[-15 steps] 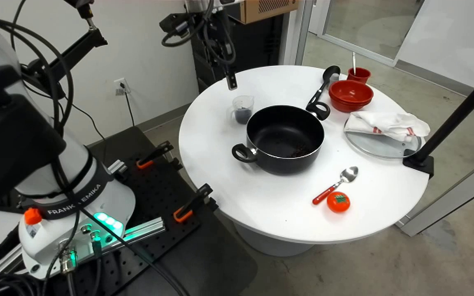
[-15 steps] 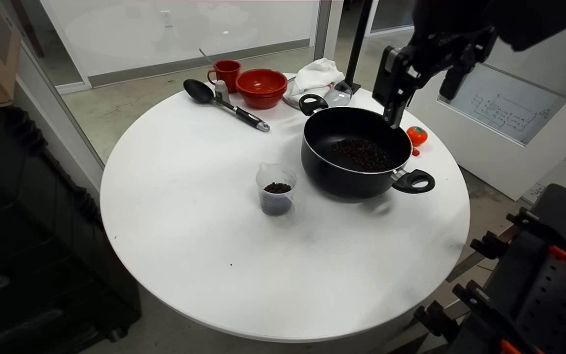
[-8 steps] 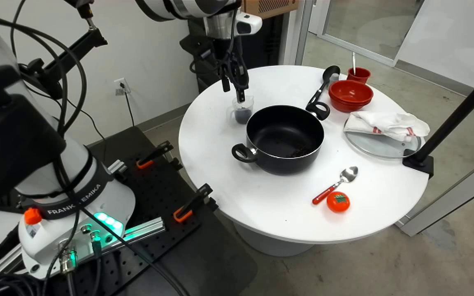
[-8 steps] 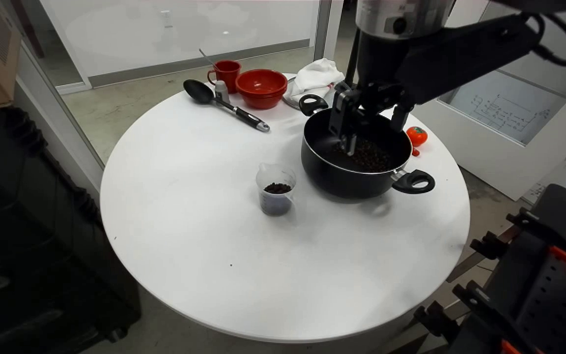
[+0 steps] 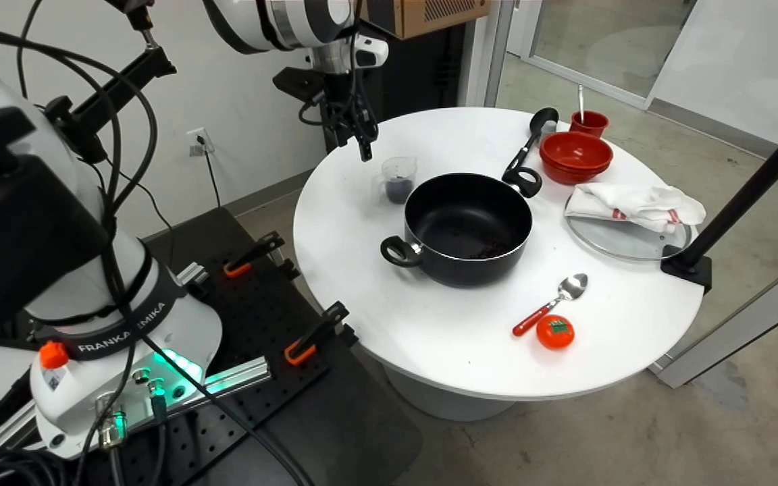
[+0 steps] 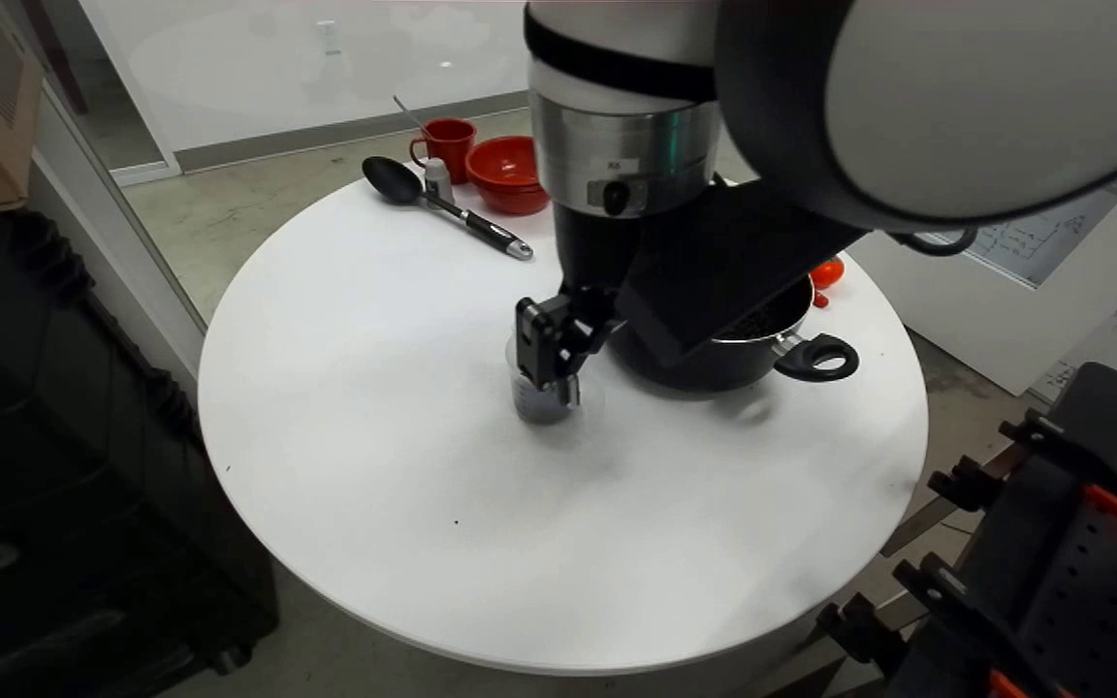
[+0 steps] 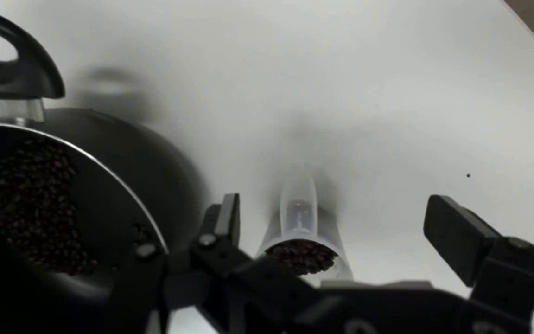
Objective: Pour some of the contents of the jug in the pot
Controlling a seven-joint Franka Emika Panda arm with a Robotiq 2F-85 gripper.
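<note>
The jug [image 5: 399, 181] is a small clear plastic measuring cup with a handle, upright on the table and part-filled with dark beans. Left of it in the wrist view stands the wide black pot [image 7: 128, 157], where a patch of dark beans [image 7: 40, 204] lies on the bottom. My gripper [image 7: 336, 213] is open above the table, its fingers wide apart with nothing held. Seen from the wrist, the jug's handle [image 7: 298, 218] shows between the fingers, closer to the left one. In an exterior view the gripper covers part of the jug [image 6: 537, 405].
Around the white table [image 5: 416, 324] are red bowls [image 5: 576, 155], a red mug [image 5: 589, 124], a black ladle-like spoon [image 5: 531, 138], and a cloth [image 5: 635, 204] over a glass lid. A spoon [image 5: 551, 304] and a tomato [image 5: 556, 332] lie near the pot. A black pole [image 5: 754, 175] rises at the table edge.
My gripper has come down toward the jug, as an exterior view shows, and the arm has swung in after it. Jug and pot have stayed put; the fingers remain open.
</note>
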